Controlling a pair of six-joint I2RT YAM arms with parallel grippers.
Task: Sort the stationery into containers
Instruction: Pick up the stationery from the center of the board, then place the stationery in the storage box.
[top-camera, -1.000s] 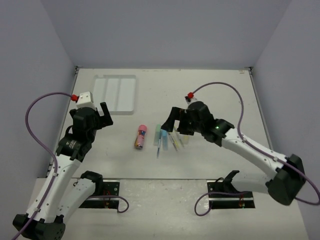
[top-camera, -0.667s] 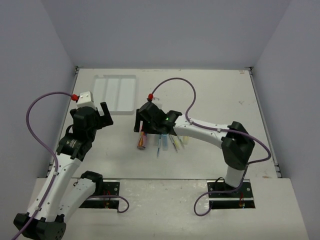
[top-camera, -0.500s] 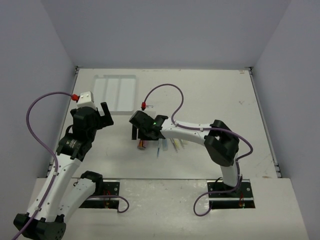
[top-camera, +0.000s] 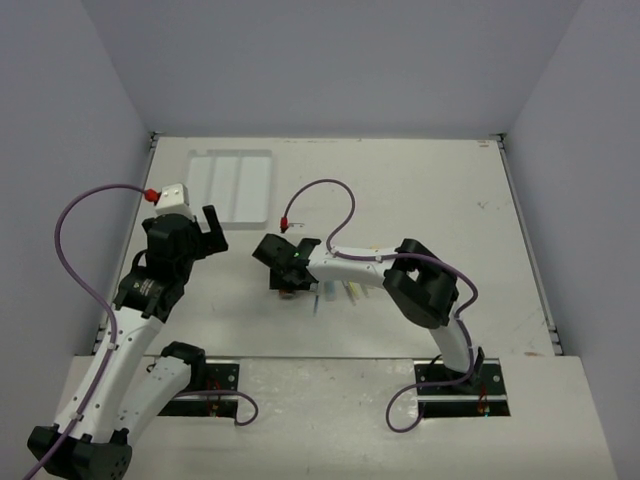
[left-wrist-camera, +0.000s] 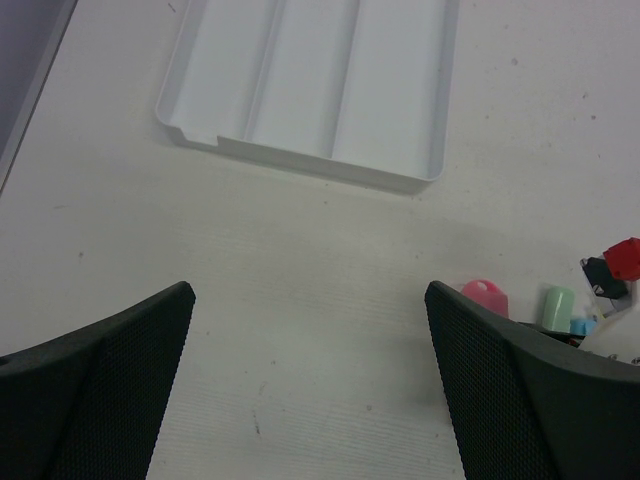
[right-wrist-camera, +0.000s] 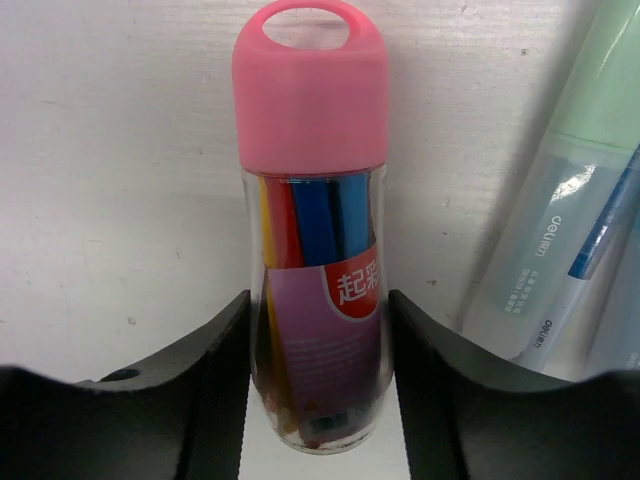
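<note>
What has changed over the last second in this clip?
The right arm swung left, from over the highlighters to the pink-capped tube. The right gripper narrowed, and its fingers now sit against both sides of the tube, which still lies on the table. The left gripper stayed open and hovering. The tray and highlighters have not moved.
</note>
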